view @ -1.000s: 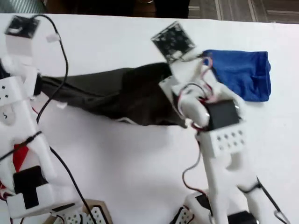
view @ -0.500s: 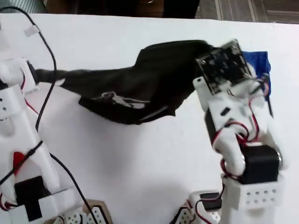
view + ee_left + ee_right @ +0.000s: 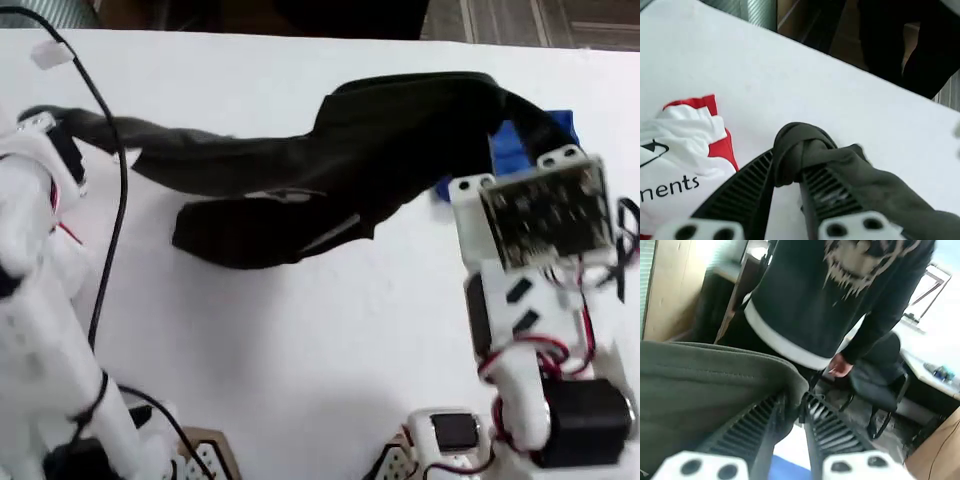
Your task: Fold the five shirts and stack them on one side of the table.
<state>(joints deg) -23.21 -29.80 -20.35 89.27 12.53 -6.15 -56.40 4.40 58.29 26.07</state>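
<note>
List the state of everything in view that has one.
left gripper: shut on one end of the dark shirt.
right gripper: shut on its other end.
dark shirt: unfolded, strung between both grippers, middle sagging toward the table.
blue shirt: on the table, partly hidden by the dark shirt.
red and white shirt: crumpled on the table.

1. High view: fixed camera above the table (image 3: 300,380), facing down; near edge at 6 o'clock, far edge at 12 o'clock.
2. Left wrist view: close behind the left gripper (image 3: 790,162), facing along its jaws across the tabletop.
3. Right wrist view: close behind the right gripper (image 3: 795,402), facing the room (image 3: 670,290) beyond the table.
4. Shared: all three views include the dark shirt (image 3: 400,130).
</note>
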